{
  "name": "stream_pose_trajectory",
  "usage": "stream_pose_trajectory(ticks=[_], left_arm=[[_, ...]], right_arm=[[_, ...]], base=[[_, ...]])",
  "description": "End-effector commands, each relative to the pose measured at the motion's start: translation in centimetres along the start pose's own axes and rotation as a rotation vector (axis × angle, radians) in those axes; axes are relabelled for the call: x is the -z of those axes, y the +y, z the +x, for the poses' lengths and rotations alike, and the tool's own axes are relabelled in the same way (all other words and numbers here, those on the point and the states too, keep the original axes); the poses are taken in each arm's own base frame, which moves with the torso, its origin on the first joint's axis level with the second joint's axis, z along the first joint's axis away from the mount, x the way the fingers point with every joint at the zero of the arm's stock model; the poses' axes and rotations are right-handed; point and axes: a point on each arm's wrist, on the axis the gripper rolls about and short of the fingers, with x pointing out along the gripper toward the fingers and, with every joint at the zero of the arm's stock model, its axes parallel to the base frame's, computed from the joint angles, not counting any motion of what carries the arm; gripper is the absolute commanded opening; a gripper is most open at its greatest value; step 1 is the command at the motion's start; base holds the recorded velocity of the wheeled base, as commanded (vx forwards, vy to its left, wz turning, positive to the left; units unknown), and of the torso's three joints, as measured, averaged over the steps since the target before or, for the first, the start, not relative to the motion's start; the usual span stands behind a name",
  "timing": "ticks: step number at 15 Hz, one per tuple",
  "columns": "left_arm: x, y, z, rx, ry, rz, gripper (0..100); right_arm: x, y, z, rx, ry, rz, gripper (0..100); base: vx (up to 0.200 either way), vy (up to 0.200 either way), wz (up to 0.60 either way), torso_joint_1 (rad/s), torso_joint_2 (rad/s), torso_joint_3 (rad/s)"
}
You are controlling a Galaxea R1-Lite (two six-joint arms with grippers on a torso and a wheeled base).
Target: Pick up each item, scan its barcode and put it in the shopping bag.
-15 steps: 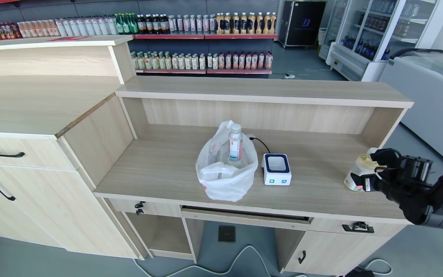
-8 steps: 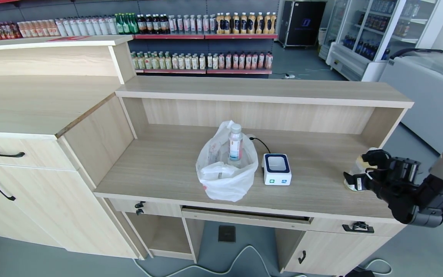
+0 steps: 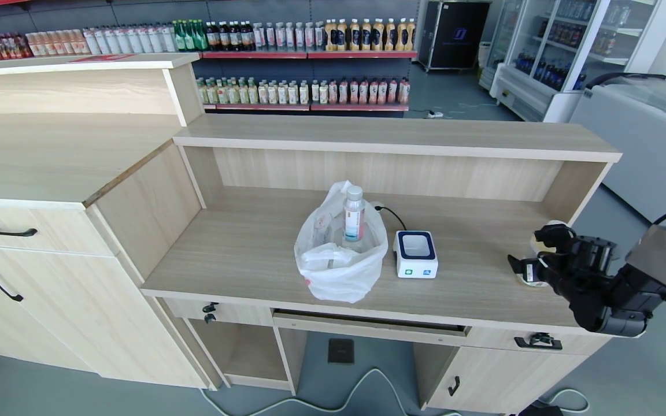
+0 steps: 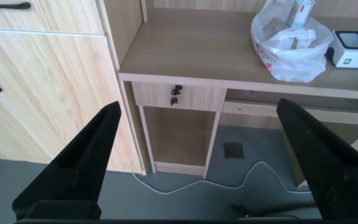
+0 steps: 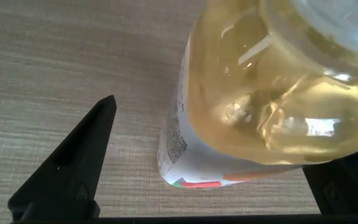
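Note:
A bottle of yellow drink (image 3: 528, 278) (image 5: 260, 93) stands at the right end of the wooden counter (image 3: 252, 254). My right gripper (image 3: 534, 251) (image 5: 222, 149) is open with one finger on each side of the bottle, and a gap shows beside one finger. The white shopping bag (image 3: 339, 260) (image 4: 291, 43) sits mid-counter with a clear bottle with a red label (image 3: 354, 219) upright inside. The white barcode scanner (image 3: 417, 253) (image 4: 353, 56) stands just right of the bag. My left gripper (image 4: 199, 106) hangs open and empty, high in front of the counter's left part.
A raised back shelf (image 3: 396, 136) runs behind the counter, and a taller cabinet (image 3: 50, 156) adjoins on the left. The scanner's black cable (image 3: 392, 215) trails toward the back. Drawers and an open recess (image 4: 179, 137) lie under the counter, with a cable on the floor.
My right gripper has moved left along the counter so its fingers now straddle the yellow bottle, which it hides more. Bag, scanner and bottle stay put.

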Motion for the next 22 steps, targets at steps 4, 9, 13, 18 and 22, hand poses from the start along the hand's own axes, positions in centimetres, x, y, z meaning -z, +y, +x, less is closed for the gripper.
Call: stream_pose_trajectory(ticks=[4,9,13,18,22], left_arm=[[0.0,0.0,0.0,0.000,0.001,0.000,100],[0.0,0.0,0.0,0.000,0.000,0.000,100],[0.0,0.0,0.0,0.000,0.001,0.000,100],[0.0,0.0,0.0,0.000,0.001,0.000,100],[0.0,0.0,0.0,0.000,0.001,0.000,100]], right_arm=[[0.6,1.0,0.9,-0.017,-0.009,-0.005,100],[-0.4,0.5,1.9,-0.008,-0.059,0.001,0],[0.4,0.3,2.1,-0.005,-0.043,-0.003,0],[0.4,0.3,2.5,-0.001,-0.055,-0.006,0],[-4.7,-0.4,1.4,-0.096,-0.190,0.043,0]], base=[[0.000,0.000,0.00,0.000,0.00,0.000],[0.000,0.000,0.00,0.000,0.00,0.000],[0.000,0.000,0.00,0.000,0.00,0.000],[0.000,0.000,0.00,0.000,0.00,0.000],[0.000,0.000,0.00,0.000,0.00,0.000]])
